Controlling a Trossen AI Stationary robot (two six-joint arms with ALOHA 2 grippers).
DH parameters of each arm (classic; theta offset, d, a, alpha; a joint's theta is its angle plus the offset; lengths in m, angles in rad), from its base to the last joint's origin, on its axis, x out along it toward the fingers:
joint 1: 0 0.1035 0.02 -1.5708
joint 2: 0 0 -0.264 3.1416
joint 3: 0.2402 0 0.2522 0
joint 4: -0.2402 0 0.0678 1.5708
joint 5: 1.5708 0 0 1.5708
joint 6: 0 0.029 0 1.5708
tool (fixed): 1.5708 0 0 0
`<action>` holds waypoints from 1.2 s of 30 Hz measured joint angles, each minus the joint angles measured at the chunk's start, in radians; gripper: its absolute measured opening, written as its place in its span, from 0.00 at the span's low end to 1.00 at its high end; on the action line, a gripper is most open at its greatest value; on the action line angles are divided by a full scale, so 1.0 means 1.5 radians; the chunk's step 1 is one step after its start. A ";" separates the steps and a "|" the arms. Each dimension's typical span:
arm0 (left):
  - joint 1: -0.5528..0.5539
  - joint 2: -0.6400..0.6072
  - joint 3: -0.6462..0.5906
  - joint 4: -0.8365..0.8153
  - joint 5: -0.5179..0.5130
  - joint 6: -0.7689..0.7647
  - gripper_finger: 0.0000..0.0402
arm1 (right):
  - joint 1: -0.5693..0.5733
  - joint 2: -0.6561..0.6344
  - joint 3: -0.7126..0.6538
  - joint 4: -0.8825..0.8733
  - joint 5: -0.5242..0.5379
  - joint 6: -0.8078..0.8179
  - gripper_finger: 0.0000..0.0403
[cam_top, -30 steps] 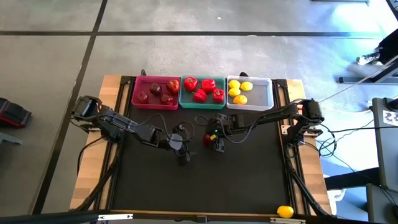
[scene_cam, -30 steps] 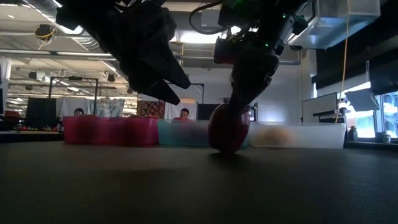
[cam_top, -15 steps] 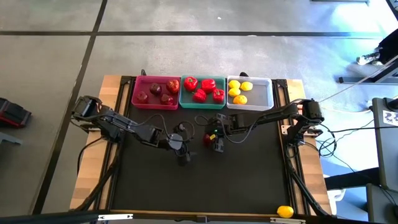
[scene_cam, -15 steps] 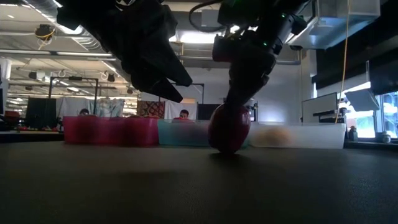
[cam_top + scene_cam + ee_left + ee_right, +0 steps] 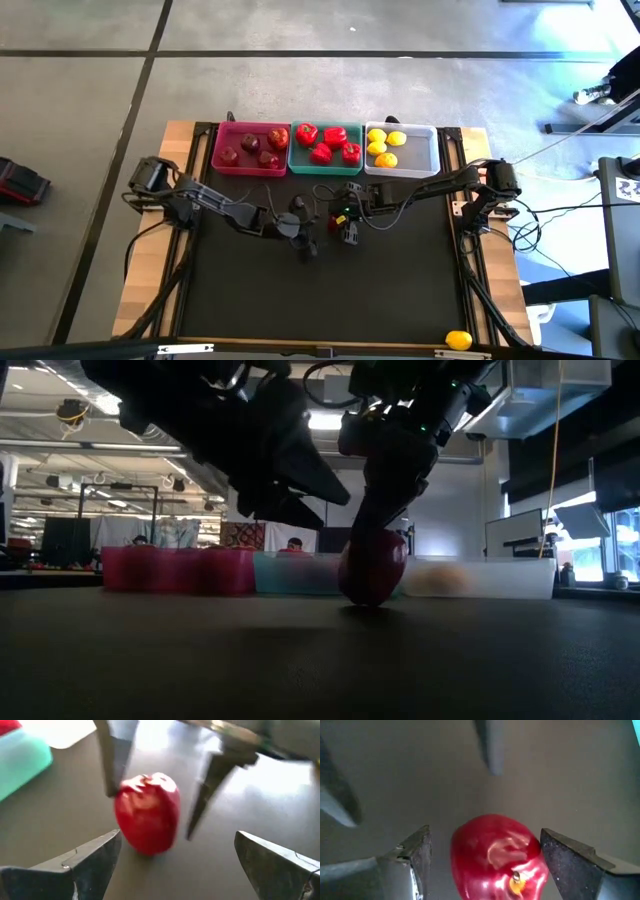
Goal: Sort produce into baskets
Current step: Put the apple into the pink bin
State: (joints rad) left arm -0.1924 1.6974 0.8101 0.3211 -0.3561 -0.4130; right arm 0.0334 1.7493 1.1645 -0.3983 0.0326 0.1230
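A dark red apple (image 5: pixel 334 222) rests on the black mat, mid-table, in front of the teal basket (image 5: pixel 326 160). My right gripper (image 5: pixel 485 831) hangs over the apple (image 5: pixel 495 855), pointing down and open, with one finger on each side of it. My left gripper (image 5: pixel 177 837) is open just left of the apple (image 5: pixel 146 812) and points at it, a little above the mat. The pink basket (image 5: pixel 250 162) holds apples, the teal one red peppers, and the white basket (image 5: pixel 420 150) lemons. My right gripper straddles the apple from above. One finger (image 5: pixel 113 770) stands right at the apple's side (image 5: pixel 120 800), and I cannot tell whether it touches. The other finger (image 5: pixel 205 795) is apart from the apple, which sits on the mat.
The three baskets stand side by side along the far edge. One lemon (image 5: pixel 458 340) lies at the near right corner. The black mat (image 5: pixel 400 290) is bare near and right of the grippers. People sit at desks in the room behind.
My left gripper has gone toward the table's right edge, closer to the apple, and has tipped and sunk a little. It stays open.
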 joint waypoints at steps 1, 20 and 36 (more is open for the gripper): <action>0.006 0.001 0.000 0.008 0.000 -0.003 0.96 | 0.000 0.000 0.000 0.000 0.000 0.000 0.74; 0.081 0.037 -0.001 0.054 0.009 -0.068 0.96 | 0.000 -0.053 0.000 -0.034 0.006 -0.022 0.74; 0.094 0.063 0.089 -0.005 0.089 -0.021 0.96 | 0.076 -0.333 -0.227 -0.127 0.130 0.073 0.74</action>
State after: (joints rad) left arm -0.0515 1.7920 0.9430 0.3140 -0.2221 -0.4440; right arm 0.1473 1.2490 0.8240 -0.5892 0.2281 0.2325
